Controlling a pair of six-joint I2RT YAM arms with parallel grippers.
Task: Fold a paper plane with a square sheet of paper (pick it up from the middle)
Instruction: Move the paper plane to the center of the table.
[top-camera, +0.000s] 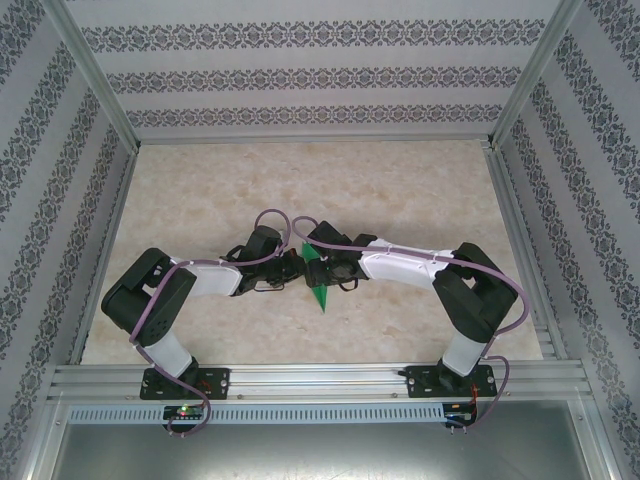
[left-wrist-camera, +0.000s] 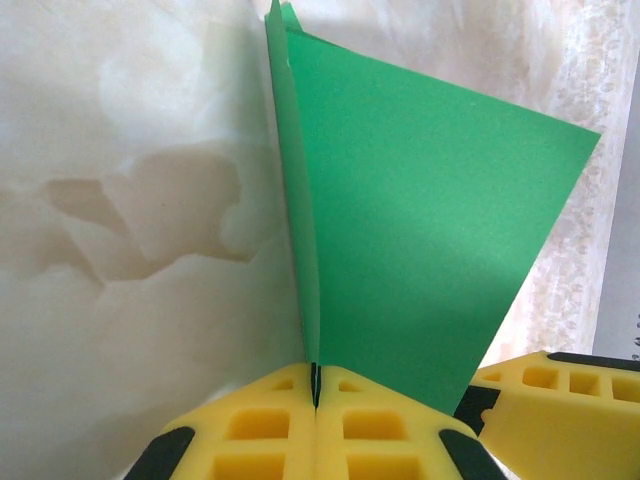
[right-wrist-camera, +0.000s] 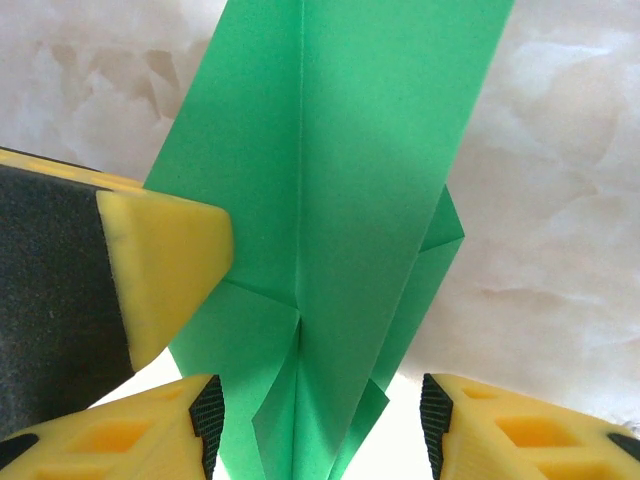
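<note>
Left pincer (left-wrist-camera: 315, 385): clamped tight on the slim, bright green folded paper plane (left-wrist-camera: 420, 220).
Right pincer (right-wrist-camera: 320, 410): open astride the plane, holding nothing.
Risk: with only one grip, the plane may slip or unfold.

Quick headcount from the pics: one green paper plane (right-wrist-camera: 330, 200). Two robot arms, the left arm (top-camera: 160, 300) and the right arm (top-camera: 420, 265). Two grippers to match, the left gripper (left-wrist-camera: 315, 385) and the right gripper (right-wrist-camera: 320, 410). Each has two yellow fingers (right-wrist-camera: 500, 430), so four fingers total (the right wrist view catches three at once, its own pair plus one from the other side). Two purple cables (top-camera: 205, 263), one per arm. One marble-look table (top-camera: 400, 190). Three patterned walls (top-camera: 320, 70) around it, one at the back and one on each side.
</note>
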